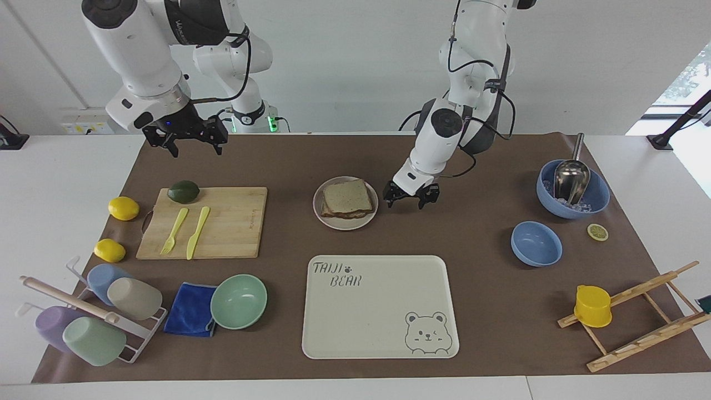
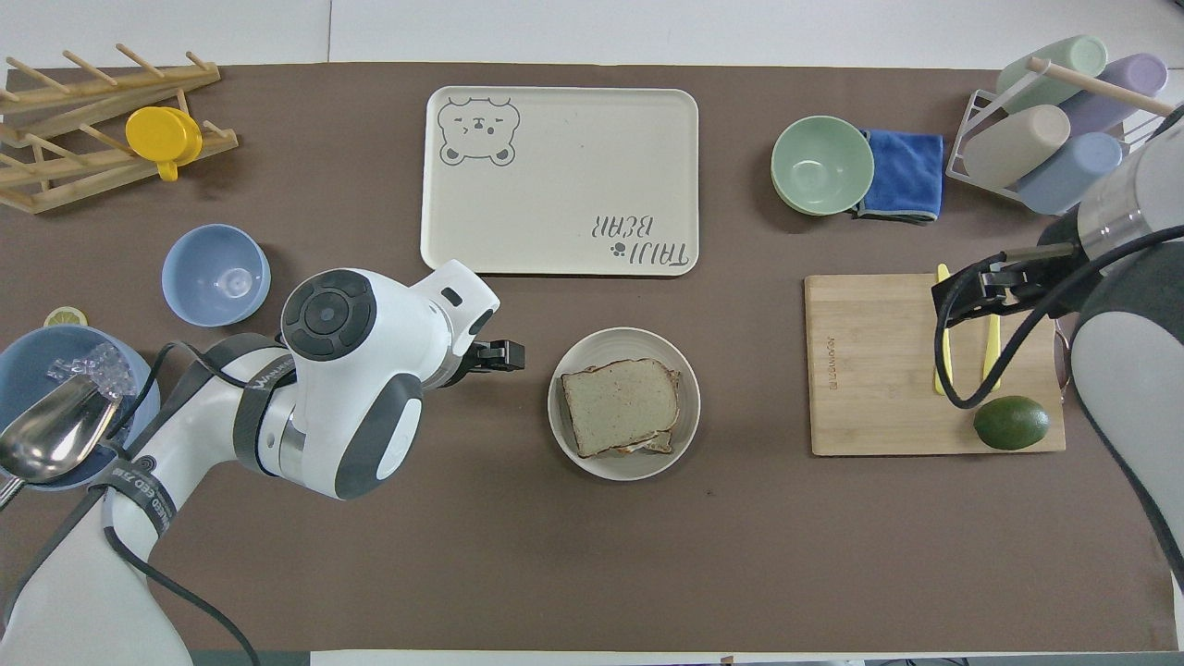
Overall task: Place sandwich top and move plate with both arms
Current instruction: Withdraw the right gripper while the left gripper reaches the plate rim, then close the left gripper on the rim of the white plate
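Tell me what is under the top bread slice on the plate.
Under the sandwich top a lower slice's crust edge peeks out, resting on the plate; any filling is covered.

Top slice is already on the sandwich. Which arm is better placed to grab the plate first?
Left. The left gripper is low and open right beside the plate. The right gripper hangs open, well away from the plate.
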### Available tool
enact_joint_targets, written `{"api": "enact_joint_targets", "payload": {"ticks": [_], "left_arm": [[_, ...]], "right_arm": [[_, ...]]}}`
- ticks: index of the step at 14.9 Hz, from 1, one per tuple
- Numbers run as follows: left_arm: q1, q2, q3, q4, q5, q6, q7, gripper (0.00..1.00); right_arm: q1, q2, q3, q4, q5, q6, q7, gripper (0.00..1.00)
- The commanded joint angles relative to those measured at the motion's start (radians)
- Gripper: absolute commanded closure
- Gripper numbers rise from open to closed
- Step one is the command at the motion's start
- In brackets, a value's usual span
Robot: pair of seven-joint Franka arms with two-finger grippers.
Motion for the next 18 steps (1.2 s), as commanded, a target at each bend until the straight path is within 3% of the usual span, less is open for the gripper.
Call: {"api": "enact_joint_targets", "payload": {"ticks": [1, 12, 18], "left_arm": [[-0.046, 0.009, 0.014, -0.016, -0.020, 0.038, 0.006, 0.00], [-0.108, 0.014, 0.014, -0.053, -0.063, 0.038, 0.007, 0.01], [-0.120, 0.017, 0.014, -0.057, -0.120, 0.046, 0.000, 0.10]], "right_arm": [[-0.004, 0.011, -0.002, 0.036, 0.001, -0.046, -0.030, 0.00], [-0.069, 0.005, 0.013, 0.007, 0.034, -0.044, -0.027, 0.00], [-0.102, 0.003, 0.016, -0.002, 0.026, -0.017, -0.047, 0.00]]}}
